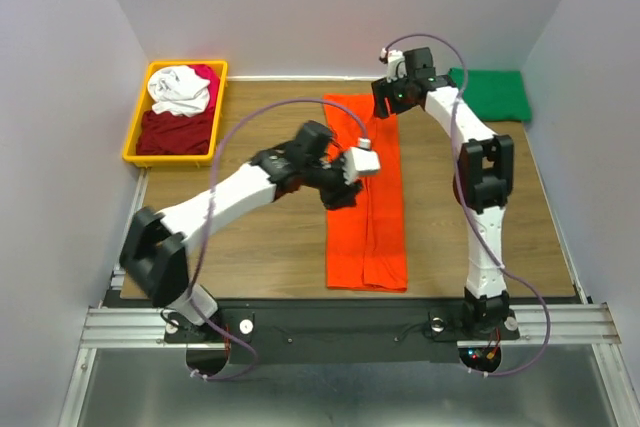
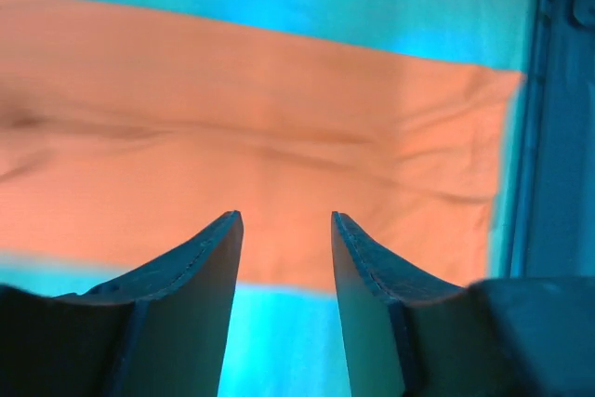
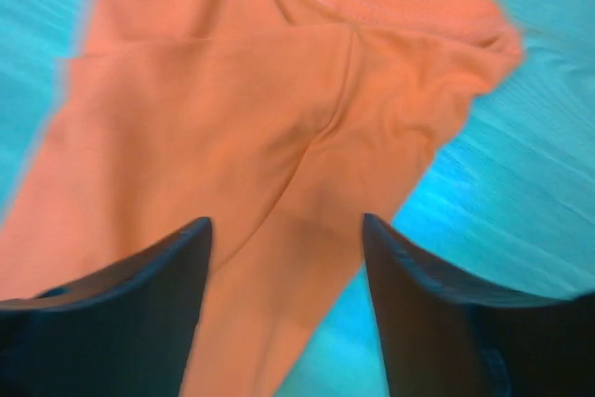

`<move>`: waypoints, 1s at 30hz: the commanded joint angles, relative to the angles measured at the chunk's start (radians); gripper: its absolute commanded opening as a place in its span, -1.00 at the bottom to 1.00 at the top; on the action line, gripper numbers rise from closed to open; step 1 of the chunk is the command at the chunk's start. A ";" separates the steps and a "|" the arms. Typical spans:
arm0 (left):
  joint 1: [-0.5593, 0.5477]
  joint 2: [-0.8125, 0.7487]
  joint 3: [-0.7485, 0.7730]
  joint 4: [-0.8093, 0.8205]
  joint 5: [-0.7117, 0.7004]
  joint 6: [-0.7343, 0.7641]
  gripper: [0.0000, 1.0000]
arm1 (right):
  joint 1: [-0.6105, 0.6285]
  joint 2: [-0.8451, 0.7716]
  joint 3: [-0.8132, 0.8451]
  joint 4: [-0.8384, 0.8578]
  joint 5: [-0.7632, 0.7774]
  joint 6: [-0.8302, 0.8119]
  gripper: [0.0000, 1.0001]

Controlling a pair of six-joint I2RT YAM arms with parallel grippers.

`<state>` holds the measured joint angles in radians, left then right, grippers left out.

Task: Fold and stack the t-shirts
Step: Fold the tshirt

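Observation:
The bright orange t-shirt (image 1: 367, 197) lies flat on the table, folded into a long narrow strip running from far to near. My left gripper (image 1: 345, 190) hovers over the strip's left edge at mid-length, open and empty; the shirt shows beyond it in the left wrist view (image 2: 251, 151). My right gripper (image 1: 386, 107) hovers over the shirt's far end, open and empty; the collar end shows in the right wrist view (image 3: 279, 118). A folded dark green t-shirt (image 1: 490, 94) lies at the far right corner.
A yellow plastic bin (image 1: 137, 132) at the far left holds white (image 1: 180, 90), magenta (image 1: 207, 75) and dark red (image 1: 178, 133) t-shirts. White walls enclose the wooden table (image 1: 260, 237). A metal rail (image 1: 350, 322) runs along the near edge.

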<state>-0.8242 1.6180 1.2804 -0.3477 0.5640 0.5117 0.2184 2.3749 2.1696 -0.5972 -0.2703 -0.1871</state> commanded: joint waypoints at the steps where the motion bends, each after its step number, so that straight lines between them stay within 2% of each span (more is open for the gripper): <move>1: 0.077 -0.257 -0.151 -0.023 0.007 0.063 0.12 | 0.007 -0.377 -0.178 0.054 -0.084 -0.066 0.68; 3: 0.109 -0.332 -0.211 -0.027 0.011 0.114 0.15 | 0.009 -0.497 -0.311 0.045 -0.093 -0.131 0.78; 4: 0.120 -0.412 -0.273 -0.025 0.026 0.128 0.17 | 0.009 -0.613 -0.447 0.033 -0.098 -0.158 0.79; 6: 0.137 -0.534 -0.366 -0.017 0.034 0.171 0.30 | 0.010 -0.722 -0.639 0.008 -0.113 -0.236 0.79; 7: 0.137 -0.573 -0.393 -0.017 0.031 0.191 0.40 | 0.013 -0.838 -0.698 0.001 -0.125 -0.261 0.79; 8: 0.137 -0.610 -0.420 -0.019 0.039 0.214 0.63 | 0.015 -0.894 -0.753 -0.004 -0.135 -0.281 0.79; 10: 0.134 -0.699 -0.482 -0.027 0.075 0.281 0.72 | 0.015 -1.014 -0.865 -0.056 -0.185 -0.355 0.79; 11: 0.129 -0.719 -0.499 -0.033 0.088 0.306 0.72 | 0.016 -1.133 -0.964 -0.099 -0.290 -0.418 0.79; 12: 0.122 -0.736 -0.516 -0.037 0.103 0.321 0.72 | 0.016 -1.192 -1.016 -0.143 -0.344 -0.569 0.77; 13: 0.087 -0.748 -0.550 -0.039 0.112 0.350 0.68 | 0.035 -1.248 -1.144 -0.183 -0.378 -0.621 0.70; 14: 0.054 -0.747 -0.567 -0.040 0.109 0.361 0.62 | 0.054 -1.367 -1.204 -0.187 -0.371 -0.681 0.66; 15: 0.018 -0.739 -0.588 -0.039 0.097 0.373 0.58 | 0.073 -1.413 -1.258 -0.194 -0.363 -0.724 0.63; 16: -0.081 -0.716 -0.625 -0.018 0.065 0.376 0.48 | 0.111 -1.462 -1.366 -0.220 -0.347 -0.767 0.58; 18: -0.179 -0.690 -0.680 0.038 0.005 0.346 0.41 | 0.140 -1.561 -1.454 -0.223 -0.331 -0.869 0.53; 23: -0.309 -0.583 -0.722 0.168 -0.050 0.346 0.28 | 0.185 -1.655 -1.600 -0.269 -0.362 -1.090 0.38; 25: -0.332 -0.506 -0.710 0.173 -0.076 0.369 0.23 | 0.190 -1.671 -1.645 -0.297 -0.372 -1.199 0.35; 30: -0.342 -0.428 -0.713 0.269 -0.081 0.367 0.18 | 0.223 -1.666 -1.697 -0.268 -0.402 -1.288 0.30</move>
<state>-1.1610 1.1721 0.5537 -0.1955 0.5003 0.8577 0.4160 0.7074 0.4824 -0.8749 -0.6228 -1.3258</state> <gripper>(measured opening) 0.603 0.659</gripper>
